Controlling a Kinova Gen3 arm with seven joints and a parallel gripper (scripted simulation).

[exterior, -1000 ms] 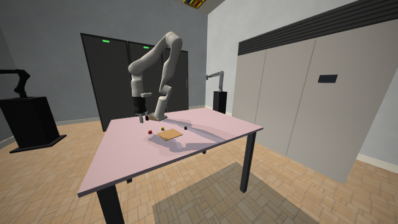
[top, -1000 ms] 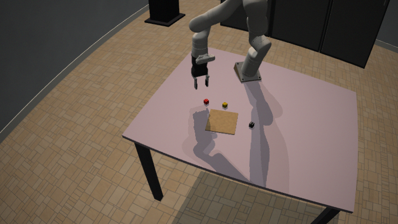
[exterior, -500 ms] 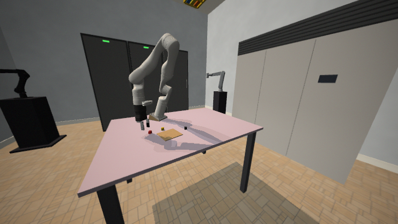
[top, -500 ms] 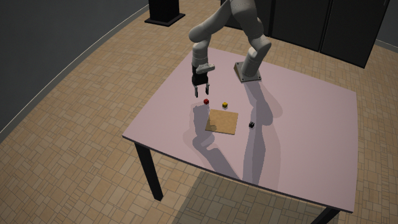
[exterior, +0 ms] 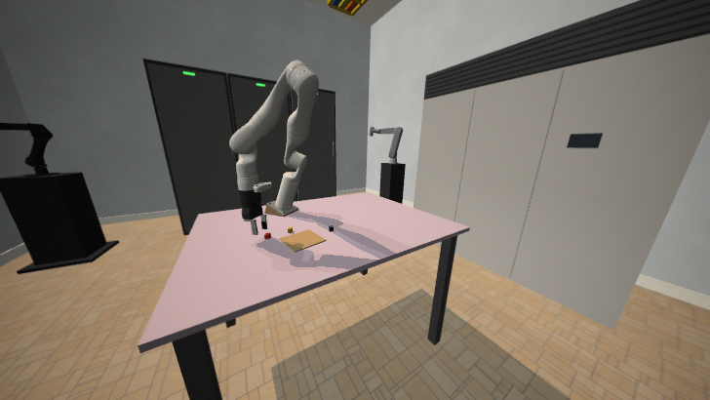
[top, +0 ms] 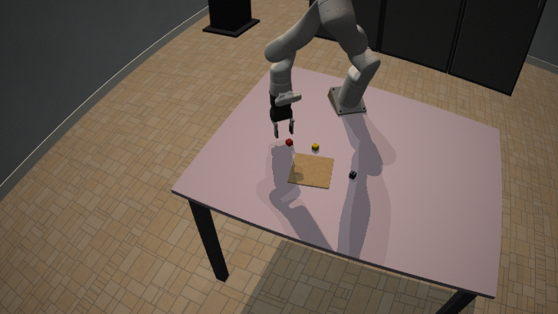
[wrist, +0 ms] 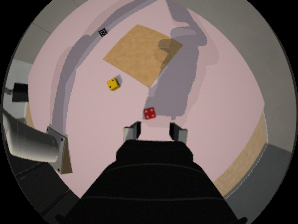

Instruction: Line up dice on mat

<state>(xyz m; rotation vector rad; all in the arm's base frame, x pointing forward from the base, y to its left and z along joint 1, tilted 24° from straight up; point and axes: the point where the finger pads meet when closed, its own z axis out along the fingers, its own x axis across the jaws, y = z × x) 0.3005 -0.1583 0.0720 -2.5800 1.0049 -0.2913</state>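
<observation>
Right now the gripper (top: 283, 134) (exterior: 258, 230) (wrist: 155, 128) hangs above the table (top: 429, 194) (exterior: 223, 278) (wrist: 225, 100), fingers pointing down and spread wide apart, with nothing between them. Nearest to it is the red die (top: 288, 142) (exterior: 267, 235) (wrist: 149, 113), on the table just ahead of the fingertips in the wrist view, clear of both, its upper face showing four light pips.

A little farther out, and to the left in that same view, sits the yellow die (top: 315, 147) (exterior: 290, 229) (wrist: 113, 84), near the mat but off it. Two dark pips can be seen on its upper face.

Beyond the red and yellow dice, the tan mat (top: 312, 171) (exterior: 303, 240) (wrist: 142, 55) lies flat, part of it under the arm's shadow. None of the three dice is on it.

Farthest of the dice from the gripper is the black one, the black die (top: 352, 174) (exterior: 331, 228) (wrist: 103, 32), past the yellow one and off the mat's side; its pips are too small to count. Over to the gripper's left in the wrist view, the arm's base (top: 341, 112) (exterior: 270, 211) (wrist: 65, 167) stands on the table, well apart from the red die.
</observation>
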